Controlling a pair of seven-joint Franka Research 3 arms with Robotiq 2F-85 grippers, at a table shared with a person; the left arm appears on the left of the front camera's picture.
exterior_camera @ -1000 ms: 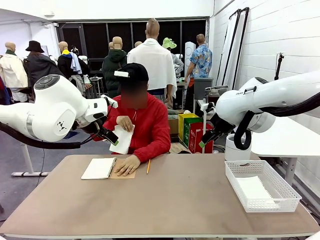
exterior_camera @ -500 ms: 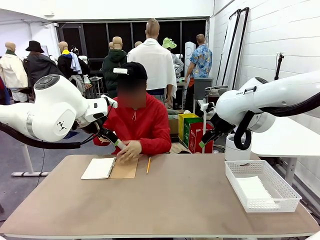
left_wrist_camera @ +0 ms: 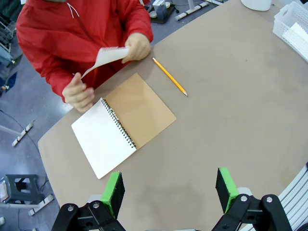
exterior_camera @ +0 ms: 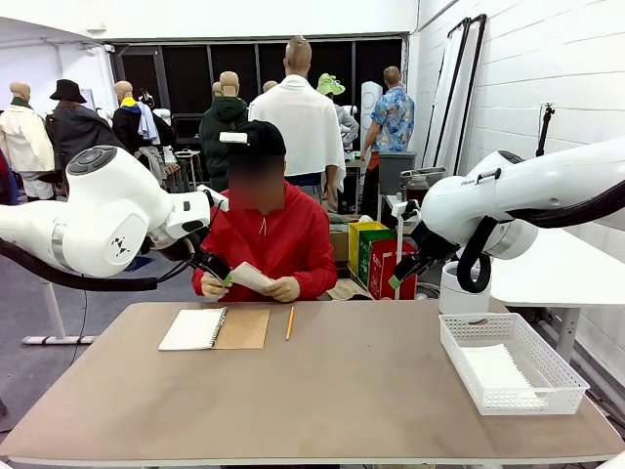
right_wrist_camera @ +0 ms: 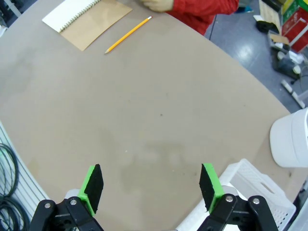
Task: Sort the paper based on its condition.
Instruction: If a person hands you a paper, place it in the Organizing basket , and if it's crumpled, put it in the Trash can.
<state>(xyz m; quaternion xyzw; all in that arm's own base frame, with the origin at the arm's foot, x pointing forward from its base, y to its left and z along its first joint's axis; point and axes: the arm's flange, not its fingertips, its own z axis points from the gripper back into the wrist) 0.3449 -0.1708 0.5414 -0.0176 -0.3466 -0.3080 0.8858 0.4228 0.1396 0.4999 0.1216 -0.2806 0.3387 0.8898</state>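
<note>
The person in a red top holds a white sheet of paper (exterior_camera: 250, 277) in both hands above the table's far edge; from the left wrist the same paper (left_wrist_camera: 107, 57) bends between the hands. Another sheet of paper (exterior_camera: 498, 370) lies flat in the white mesh tray (exterior_camera: 555, 368). My left gripper (left_wrist_camera: 169, 187) hovers open high over the table, empty, above the near side of the notebook. In the front view the left gripper (exterior_camera: 213, 266) hangs near the person's hands. My right gripper (right_wrist_camera: 151, 185) is open and empty above bare tabletop; in the front view the right gripper (exterior_camera: 405, 274) hangs at the right.
An open spiral notebook (exterior_camera: 213, 328) with a brown cover lies at the far left of the table, a yellow pencil (exterior_camera: 289, 323) beside it. The tray's corner (right_wrist_camera: 250, 185) shows by my right fingers. A white cylinder (right_wrist_camera: 291, 137) stands behind the tray.
The person lowered the sheet, brought the other hand up from the notebook and took it in both hands. Both arms stayed still.
</note>
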